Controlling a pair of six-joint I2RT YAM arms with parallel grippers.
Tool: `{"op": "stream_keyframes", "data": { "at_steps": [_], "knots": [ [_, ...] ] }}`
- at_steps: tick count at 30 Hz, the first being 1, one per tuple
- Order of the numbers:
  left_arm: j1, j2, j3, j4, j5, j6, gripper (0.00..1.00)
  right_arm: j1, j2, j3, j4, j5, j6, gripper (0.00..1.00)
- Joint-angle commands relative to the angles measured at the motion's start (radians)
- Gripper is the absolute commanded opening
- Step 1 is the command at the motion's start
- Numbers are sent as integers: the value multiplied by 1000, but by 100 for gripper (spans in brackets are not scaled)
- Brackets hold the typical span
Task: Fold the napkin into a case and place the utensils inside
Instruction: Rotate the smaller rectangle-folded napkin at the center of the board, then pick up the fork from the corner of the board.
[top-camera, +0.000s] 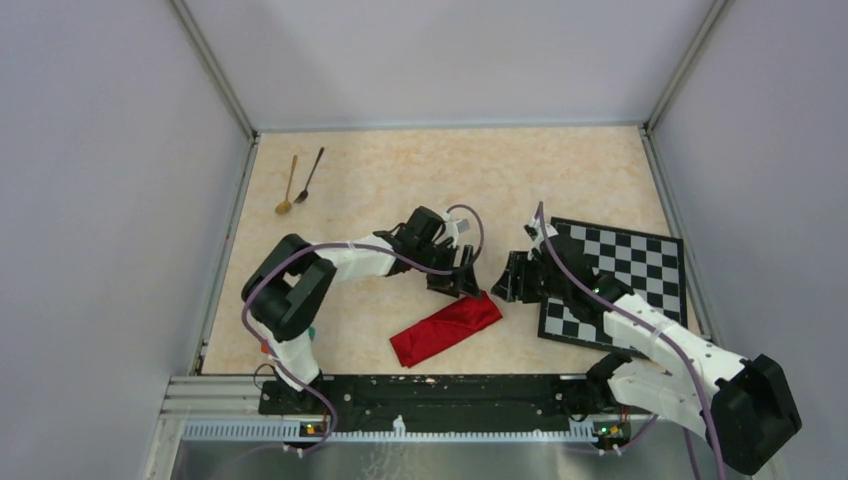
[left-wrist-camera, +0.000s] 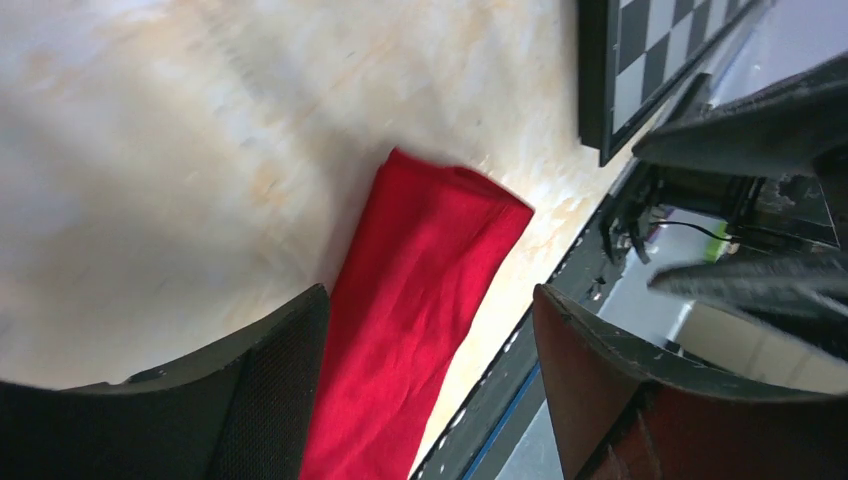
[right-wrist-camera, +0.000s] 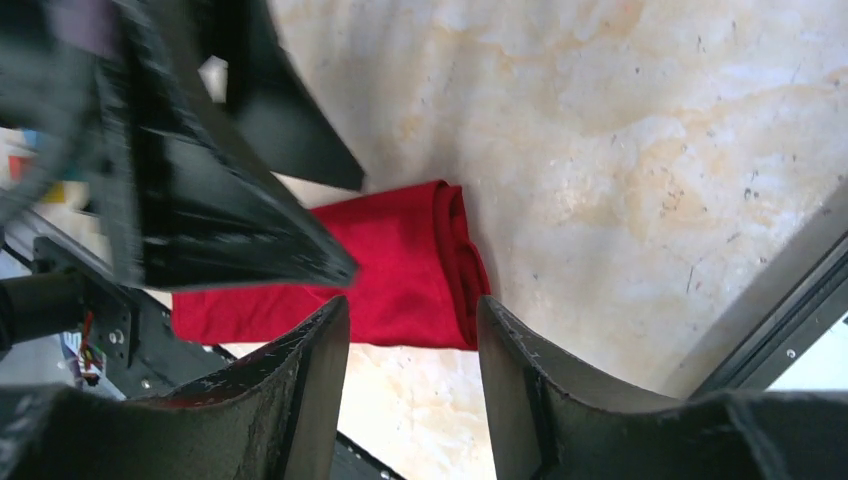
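The red napkin (top-camera: 446, 329) lies folded into a narrow case near the table's front edge, slanting up to the right. It also shows in the left wrist view (left-wrist-camera: 410, 300) and the right wrist view (right-wrist-camera: 390, 275). My left gripper (top-camera: 458, 278) is open and empty just above the case's upper end. My right gripper (top-camera: 510, 282) is open and empty just right of that end. A gold spoon (top-camera: 288, 188) and a black spoon (top-camera: 309, 177) lie side by side at the far left.
A black-and-white chequered mat (top-camera: 640, 270) lies at the right, partly under my right arm. Small coloured blocks (top-camera: 266, 348) show by the left arm's base. Metal frame rails run along the table's sides and front.
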Motion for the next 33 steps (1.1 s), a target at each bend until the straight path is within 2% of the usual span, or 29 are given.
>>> {"op": "stream_keyframes", "data": {
  "at_steps": [1,6,9,12,14,16,19,23,26,29,31,33],
  "knots": [
    [55,-212,-34,-190,-156,77,80,-8,-34,22,-49,-5,-31,50],
    [97,-345,-93,-337,-227,104,82,-8,11,-29,20,-149,-31,51],
    [114,-442,-143,-339,-280,52,86,-9,21,-28,14,-146,-44,51],
    [141,-537,-150,-386,-402,9,89,-9,17,3,10,-148,-61,52],
    [204,-595,-144,-441,-494,-22,89,-8,26,27,18,-156,-75,52],
    [319,-663,-150,-469,-561,-50,89,-7,50,52,26,-176,-103,52],
    [478,-730,-150,-447,-733,-34,90,-8,87,72,54,-228,-136,52],
    [586,-585,-65,-336,-923,103,90,-6,102,77,100,-310,-147,51],
    [676,-366,116,-280,-826,223,90,-3,102,86,96,-338,-158,51],
    [700,-116,351,-241,-788,367,86,-4,90,93,78,-344,-170,51],
    [741,44,522,-278,-708,441,98,-3,76,98,67,-351,-170,51],
    [762,172,680,-329,-705,504,97,-4,57,105,60,-359,-171,51]
  ]
}}
